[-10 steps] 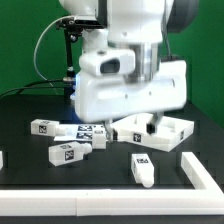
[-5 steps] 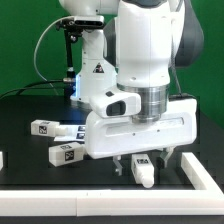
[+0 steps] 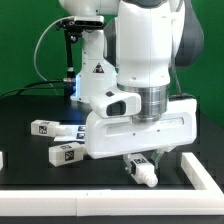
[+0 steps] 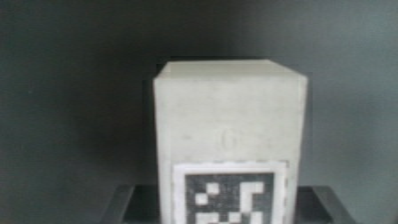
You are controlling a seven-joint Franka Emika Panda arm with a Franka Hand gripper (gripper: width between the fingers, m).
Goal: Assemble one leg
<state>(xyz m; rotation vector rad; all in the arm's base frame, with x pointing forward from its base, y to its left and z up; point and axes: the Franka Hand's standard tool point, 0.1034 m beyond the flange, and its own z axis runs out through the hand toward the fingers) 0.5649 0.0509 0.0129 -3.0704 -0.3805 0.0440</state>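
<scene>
One leg, a small white square-sided post, lies on the black table near the front. My gripper is down over it, a finger on each side. In the wrist view the leg fills the middle, with its black-and-white marker tag near the jaws. The dark fingers sit against both of its sides, so the gripper is shut on the leg. The leg still rests on the table.
Two more tagged legs lie at the exterior view's left. A white rail runs along the front and turns back at the right. The arm's large white body hides the middle of the table.
The arm swung forward and came down over the front leg. In the last half second the fingers closed in from wide apart onto the leg's sides.
</scene>
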